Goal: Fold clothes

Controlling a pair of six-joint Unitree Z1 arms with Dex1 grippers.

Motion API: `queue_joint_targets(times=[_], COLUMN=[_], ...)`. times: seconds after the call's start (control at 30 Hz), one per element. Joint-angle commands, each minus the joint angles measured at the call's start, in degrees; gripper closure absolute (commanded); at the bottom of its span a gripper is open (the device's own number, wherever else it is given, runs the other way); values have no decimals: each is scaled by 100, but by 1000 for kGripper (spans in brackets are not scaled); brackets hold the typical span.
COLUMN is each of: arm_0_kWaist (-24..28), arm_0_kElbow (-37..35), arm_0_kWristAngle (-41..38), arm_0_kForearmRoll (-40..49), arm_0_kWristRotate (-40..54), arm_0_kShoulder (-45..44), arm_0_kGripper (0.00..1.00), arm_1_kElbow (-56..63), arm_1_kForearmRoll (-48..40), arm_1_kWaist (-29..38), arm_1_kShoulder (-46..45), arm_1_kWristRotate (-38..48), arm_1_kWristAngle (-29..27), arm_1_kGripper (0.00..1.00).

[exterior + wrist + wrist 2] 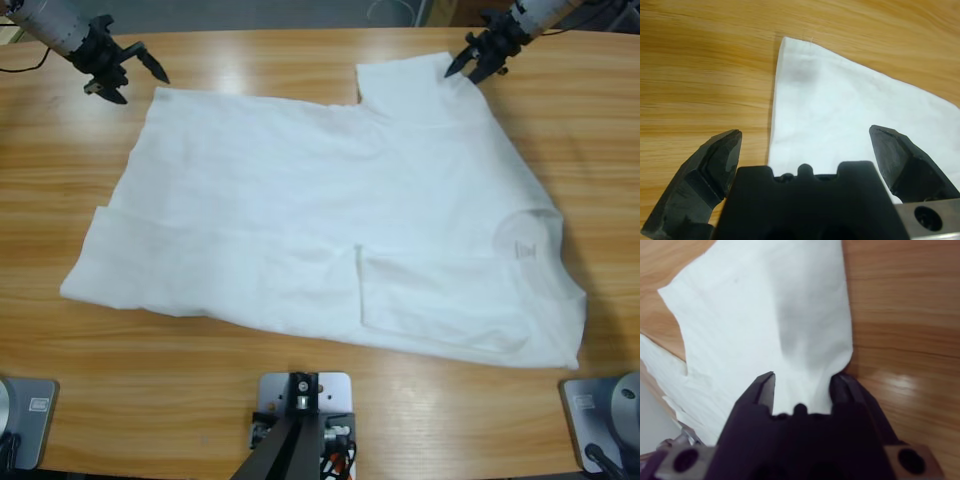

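Across the middle of the wooden table (pixel 300 400) we see the white T-shirt (pixel 330 230) lying flat and wrinkled, its long axis running from the lower left of the high view toward the right. Its small grey neck label (pixel 524 250) sits near the right edge of the frame, and one sleeve (pixel 410 85) points toward the upper right. Two folded flaps lie along the lower edge of the shirt, one at the left and one near the lower middle.

At the upper left of the high view we find the left gripper (pixel 128 75), its jaws spread wide and holding nothing. It hovers just beside the shirt's upper left corner; in the left wrist view that corner (pixel 790 50) lies on bare wood ahead of the gripper (pixel 805 145).

At the upper right we see the right gripper (pixel 472 68) at the far edge of the sleeve. In the right wrist view its jaws (pixel 802 385) stand narrow with the white fabric (pixel 770 315) pinched between them.

The table shows warm wood grain with glossy light reflections along its far edge.
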Motion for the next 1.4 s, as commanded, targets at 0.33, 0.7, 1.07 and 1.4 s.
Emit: queue_joint_targets(times=[0.33,0.7,1.07,1.4], arm_0_kWaist=[-91,178,277,-279], arm_0_kElbow=[81,-42,-1712,-2642], arm_0_kWristAngle=[42,-443,-796,872], arm_0_kForearmRoll=[117,-161,22,1452], arm_0_kWristRotate=[7,-33,473,1303], arm_0_kShoulder=[377,489,1484,1999], arm_0_kGripper=[0,0,9,18], arm_1_kElbow=[-1138,-1712,-1753,-1813], arm_1_kForearmRoll=[77,212,232,237], arm_1_kWaist=[90,140,140,122], arm_1_kShoulder=[893,613,615,668], arm_1_kWristRotate=[-553,-679,-727,-727], arm_1_kWristAngle=[156,58,84,84], arm_1_kGripper=[1000,1000,1000,1000])
